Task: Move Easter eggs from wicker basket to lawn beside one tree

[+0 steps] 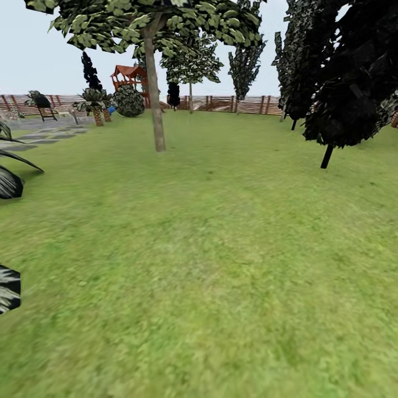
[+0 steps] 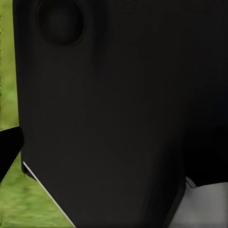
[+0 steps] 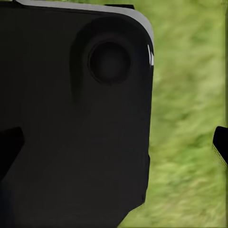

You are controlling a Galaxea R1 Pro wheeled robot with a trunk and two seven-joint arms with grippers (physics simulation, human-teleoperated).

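The wide flat green grass lawn (image 1: 221, 265) is mottled lighter and darker, the straight pale grey-beige tree trunk (image 1: 156, 105) carries dark foliage speckled pale green, and the horizontal-slat wooden fence (image 1: 243, 104) is brown

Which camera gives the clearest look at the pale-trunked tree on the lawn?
The head view: the tree stands there with its top cut off, straight pale trunk rising from the lawn to speckled foliage. The two wrist views give nothing of it, just dark robot bodywork and strips of grass.

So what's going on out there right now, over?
Claws: can't tell, dark body blocks wrist views. Pale-trunked tree ahead across lawn. Nothing in between.
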